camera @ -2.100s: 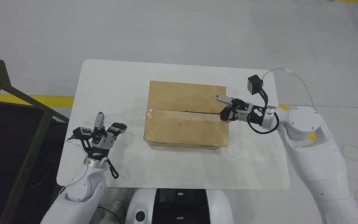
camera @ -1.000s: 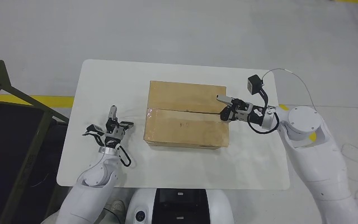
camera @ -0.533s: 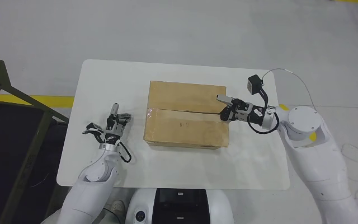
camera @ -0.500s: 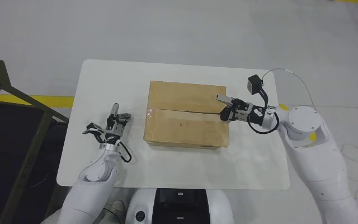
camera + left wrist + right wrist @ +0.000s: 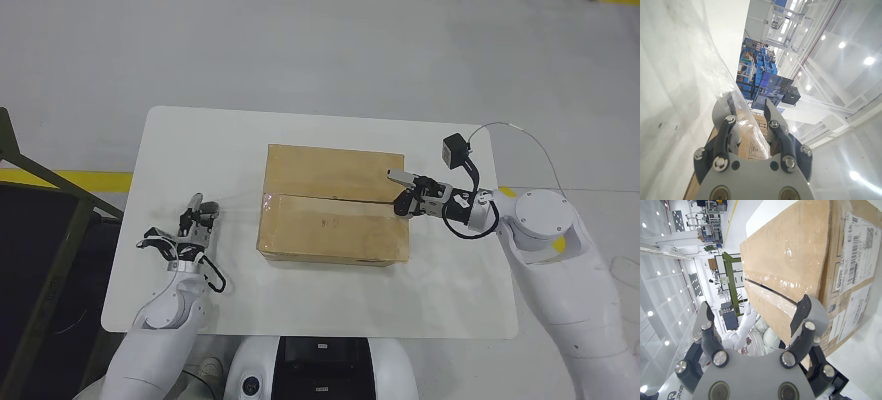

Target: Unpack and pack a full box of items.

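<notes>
A brown cardboard box (image 5: 335, 205) stands shut in the middle of the white table (image 5: 200, 150). A seam runs along its top, and white labels (image 5: 855, 256) cover one end. My right gripper (image 5: 398, 192) is open at the box's right end by the seam. In the right wrist view this gripper (image 5: 755, 306) has one pad at the edge of the box (image 5: 783, 256) top. My left gripper (image 5: 195, 208) is left of the box, just above the table. In the left wrist view the left gripper (image 5: 747, 106) is narrowed on a strip of clear tape (image 5: 745, 121) leading toward the box (image 5: 761, 128).
A dark green frame (image 5: 40, 250) stands off the table's left edge. Bare table lies left of, in front of and behind the box. The right arm's cable (image 5: 520, 135) arches over the table's right edge.
My left gripper first moved toward the box and drew its fingers together, then pulled back to the left. The right arm and the box have stayed still.
</notes>
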You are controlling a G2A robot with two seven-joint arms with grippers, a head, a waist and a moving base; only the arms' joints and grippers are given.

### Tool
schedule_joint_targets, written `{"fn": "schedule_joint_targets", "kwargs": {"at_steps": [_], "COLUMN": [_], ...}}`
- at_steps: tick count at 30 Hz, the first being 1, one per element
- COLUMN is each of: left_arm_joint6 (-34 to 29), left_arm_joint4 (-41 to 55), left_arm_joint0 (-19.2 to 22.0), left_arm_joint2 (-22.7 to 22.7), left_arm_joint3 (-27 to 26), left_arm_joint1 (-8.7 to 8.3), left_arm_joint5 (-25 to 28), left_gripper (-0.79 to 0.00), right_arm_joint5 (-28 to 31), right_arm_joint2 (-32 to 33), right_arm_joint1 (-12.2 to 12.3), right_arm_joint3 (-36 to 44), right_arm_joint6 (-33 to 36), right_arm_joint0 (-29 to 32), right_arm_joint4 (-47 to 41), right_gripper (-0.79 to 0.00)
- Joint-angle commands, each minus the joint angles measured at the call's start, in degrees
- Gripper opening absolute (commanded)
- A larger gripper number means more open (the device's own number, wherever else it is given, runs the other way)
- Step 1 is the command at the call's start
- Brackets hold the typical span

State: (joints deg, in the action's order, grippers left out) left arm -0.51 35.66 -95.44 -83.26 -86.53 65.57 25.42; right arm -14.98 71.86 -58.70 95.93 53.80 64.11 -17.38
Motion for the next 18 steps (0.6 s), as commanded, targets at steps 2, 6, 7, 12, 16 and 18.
{"fn": "schedule_joint_targets", "kwargs": {"at_steps": [2, 6, 7, 12, 16, 18], "left_arm_joint6": [-0.3, -0.4, -0.5, -0.6, -0.8, -0.9], "left_arm_joint4": [0.1, 0.1, 0.2, 1.0, 1.6, 1.7], "left_arm_joint0": [0.0, -0.1, -0.2, -0.6, -0.7, -0.8], "left_arm_joint2": [-0.4, -0.8, -1.0, -1.8, -2.7, -3.1], "left_arm_joint3": [0.0, -0.2, -0.2, 0.2, 0.5, 0.6], "left_arm_joint1": [0.15, 0.40, 0.46, 0.74, 0.92, 1.01], "left_arm_joint5": [-0.3, -0.6, -0.6, -0.9, -1.2, -1.3], "left_gripper": [-0.480, -0.462, -0.462, -0.471, -0.477, -0.486], "right_arm_joint5": [0.0, 0.0, 0.0, 0.0, 0.0, 0.0], "right_arm_joint2": [0.0, 0.0, 0.0, 0.0, 0.0, 0.0], "right_arm_joint1": [0.0, 0.0, 0.0, 0.0, 0.0, 0.0], "right_arm_joint3": [0.0, 0.0, 0.0, 0.0, 0.0, 0.0], "right_arm_joint6": [0.0, 0.0, 0.0, 0.0, 0.0, 0.0], "right_arm_joint0": [0.0, 0.0, 0.0, 0.0, 0.0, 0.0], "right_arm_joint4": [0.0, 0.0, 0.0, 0.0, 0.0, 0.0], "right_gripper": [0.000, 0.000, 0.000, 0.000, 0.000, 0.000]}}
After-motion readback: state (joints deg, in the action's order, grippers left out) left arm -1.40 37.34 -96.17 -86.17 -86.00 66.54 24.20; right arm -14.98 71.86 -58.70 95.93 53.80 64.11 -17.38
